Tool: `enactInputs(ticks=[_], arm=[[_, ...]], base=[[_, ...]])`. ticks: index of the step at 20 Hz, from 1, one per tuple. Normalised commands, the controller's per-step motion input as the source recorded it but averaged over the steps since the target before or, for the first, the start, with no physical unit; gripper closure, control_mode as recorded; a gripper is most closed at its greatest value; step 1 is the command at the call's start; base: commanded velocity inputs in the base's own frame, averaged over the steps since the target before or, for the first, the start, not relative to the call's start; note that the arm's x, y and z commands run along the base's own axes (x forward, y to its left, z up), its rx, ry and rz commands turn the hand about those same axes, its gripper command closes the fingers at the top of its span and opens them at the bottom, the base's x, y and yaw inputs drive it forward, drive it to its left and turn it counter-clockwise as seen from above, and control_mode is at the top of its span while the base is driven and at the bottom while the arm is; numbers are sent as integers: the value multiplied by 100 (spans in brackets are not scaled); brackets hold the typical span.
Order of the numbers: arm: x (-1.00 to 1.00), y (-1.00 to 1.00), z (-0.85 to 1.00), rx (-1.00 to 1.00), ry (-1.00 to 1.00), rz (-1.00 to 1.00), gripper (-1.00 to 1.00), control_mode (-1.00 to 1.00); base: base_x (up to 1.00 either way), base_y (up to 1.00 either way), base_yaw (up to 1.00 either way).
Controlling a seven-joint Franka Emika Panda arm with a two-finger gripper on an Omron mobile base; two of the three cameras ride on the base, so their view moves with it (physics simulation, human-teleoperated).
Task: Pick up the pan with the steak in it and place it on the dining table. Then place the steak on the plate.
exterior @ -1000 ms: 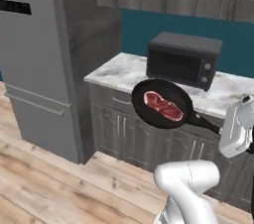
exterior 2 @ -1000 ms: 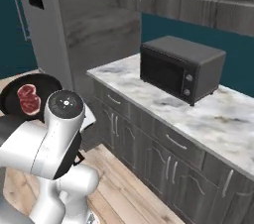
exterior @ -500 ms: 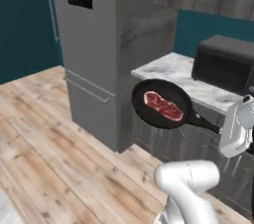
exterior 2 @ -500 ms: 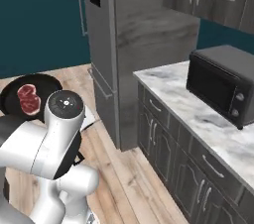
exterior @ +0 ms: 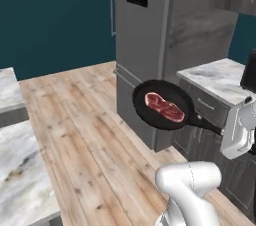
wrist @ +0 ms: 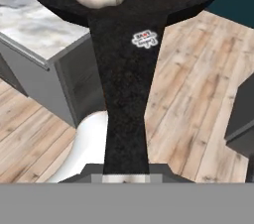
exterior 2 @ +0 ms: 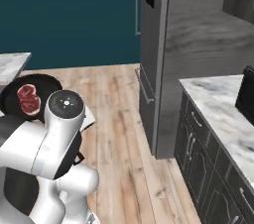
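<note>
**A:** What is the arm carrying, and what is it made of?

**B:** A round, shallow black pan (exterior: 162, 105), matte, with a long straight handle (wrist: 126, 94) of speckled black bearing a small pale label. In it lies the steak (exterior: 164, 107), a flat red slab with whitish marbling and a pale fatty edge, resting on the pan floor and much smaller than it.

**A:** And the grip?

**B:** The gripper (exterior: 231, 132) is closed tight on the end of the handle; in the hand view the handle runs straight down to where the fingers meet it. The pan is held level in mid-air, above the floor, touching nothing else.

**A:** Where does the pan stand among the furniture?

**B:** In front of the tall grey fridge (exterior: 165, 35), smooth-faced and square-edged, its lower corner showing below the pan's near rim. To the right runs a counter (exterior 2: 225, 114) of veined white marble over dark panelled cabinets (exterior 2: 198, 158).

**A:** Open room?

**B:** A broad wooden plank floor (exterior: 80, 135) lies open to the left, reaching a teal wall (exterior: 55, 15). At the left edge is the dining table (exterior: 20, 165), white-grey marble with tan veins, well apart from the pan.
</note>
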Motion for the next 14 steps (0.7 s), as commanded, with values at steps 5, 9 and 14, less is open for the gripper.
enactInputs(ticks=[5, 9, 14], arm=[[0, 0, 0, 0, 0, 0, 100, 100], [0, 0, 0, 0, 0, 0, 100, 100], [0, 0, 0, 0, 0, 0, 100, 100]], base=[[-2, -7, 6], [21, -71, 0], [63, -42, 1]])
